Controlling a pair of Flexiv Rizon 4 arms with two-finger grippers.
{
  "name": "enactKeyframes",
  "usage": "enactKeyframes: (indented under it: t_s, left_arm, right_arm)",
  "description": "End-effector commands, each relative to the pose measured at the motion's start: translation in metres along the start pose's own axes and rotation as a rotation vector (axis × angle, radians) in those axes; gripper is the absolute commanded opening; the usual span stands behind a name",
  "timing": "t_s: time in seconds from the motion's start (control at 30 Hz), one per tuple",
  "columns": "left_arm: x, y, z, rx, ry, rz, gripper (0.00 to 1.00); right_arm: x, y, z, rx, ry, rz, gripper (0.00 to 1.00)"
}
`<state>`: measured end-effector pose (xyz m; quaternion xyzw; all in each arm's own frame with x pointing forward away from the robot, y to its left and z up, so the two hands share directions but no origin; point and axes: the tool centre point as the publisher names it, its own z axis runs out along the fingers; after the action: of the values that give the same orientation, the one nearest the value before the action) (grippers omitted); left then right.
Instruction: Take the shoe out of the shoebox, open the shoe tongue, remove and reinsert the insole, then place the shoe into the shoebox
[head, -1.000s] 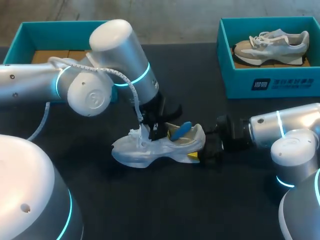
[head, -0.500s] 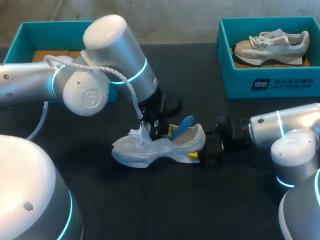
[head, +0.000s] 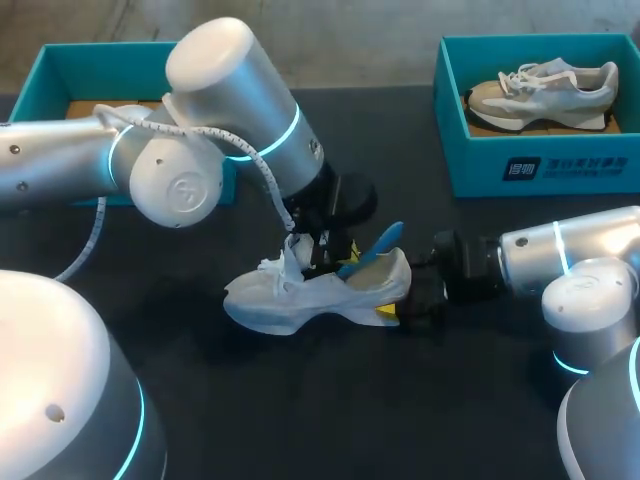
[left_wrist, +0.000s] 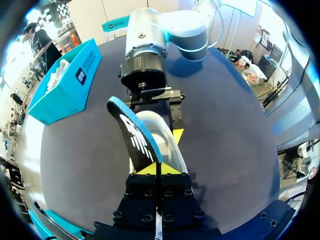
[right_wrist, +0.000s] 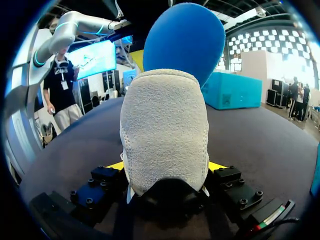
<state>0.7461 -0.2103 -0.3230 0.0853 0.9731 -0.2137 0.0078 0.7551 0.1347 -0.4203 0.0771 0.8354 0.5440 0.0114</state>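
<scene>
Teal shoebox (head: 540, 170) holds a grey shoe (head: 545, 92); left tool (left_wrist: 159, 168) pinches insole (left_wrist: 132, 132), right tool (right_wrist: 165, 167) clamps white shoe (head: 290, 300).

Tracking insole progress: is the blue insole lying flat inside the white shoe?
No, the blue insole slants up from the white shoe, pinched by the left gripper.

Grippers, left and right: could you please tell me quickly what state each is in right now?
Left gripper: shut on the blue insole.
Right gripper: shut on the heel of the white shoe.
</scene>
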Motion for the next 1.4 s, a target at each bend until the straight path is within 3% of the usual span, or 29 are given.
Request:
enactKeyframes:
  t_s: [0.03, 0.37, 0.4, 0.47, 0.53, 0.57, 0.67, 0.8, 0.97, 1.23, 1.4]
  left_arm:
    - [-0.003, -0.006, 0.002, 0.004, 0.002, 0.004, 0.0]
    - [-0.002, -0.016, 0.002, 0.026, 0.016, 0.024, 0.0]
    - [-0.001, -0.016, 0.002, 0.025, 0.018, 0.025, 0.08]
    - [0.002, -0.015, 0.002, 0.028, 0.031, 0.028, 0.47]
    - [0.003, -0.014, 0.0, 0.032, 0.035, 0.029, 0.55]
    - [0.004, -0.013, -0.002, 0.033, 0.038, 0.028, 0.64]
    - [0.006, -0.009, -0.007, 0.041, 0.044, 0.022, 0.63]
    - [0.008, -0.006, -0.014, 0.049, 0.042, 0.015, 0.49]
    - [0.01, -0.006, -0.018, 0.06, 0.04, 0.017, 0.46]
    - [0.008, -0.012, -0.005, 0.064, 0.069, 0.025, 0.41]
    - [0.007, -0.014, 0.003, 0.058, 0.085, 0.024, 0.31]
  right_arm:
    - [-0.002, -0.001, 0.002, 0.005, 0.0, 0.001, 0.0]
    - [-0.002, -0.001, 0.002, 0.005, 0.0, 0.001, 0.0]
    - [-0.002, -0.001, 0.002, 0.005, 0.0, 0.001, 0.0]
    - [-0.002, -0.001, 0.002, 0.005, 0.0, 0.001, 0.0]
    - [-0.002, -0.001, 0.002, 0.005, 0.0, 0.001, 0.0]
    - [-0.002, -0.001, 0.002, 0.005, 0.0, 0.001, 0.0]
    - [-0.002, -0.001, 0.002, 0.005, 0.0, 0.001, 0.0]
    - [-0.002, -0.001, 0.002, 0.005, 0.0, 0.001, 0.0]
    - [-0.002, -0.001, 0.002, 0.005, 0.0, 0.001, 0.0]
    - [-0.002, -0.001, 0.002, 0.005, 0.0, 0.001, 0.0]
    - [-0.002, -0.001, 0.002, 0.005, 0.0, 0.001, 0.0]
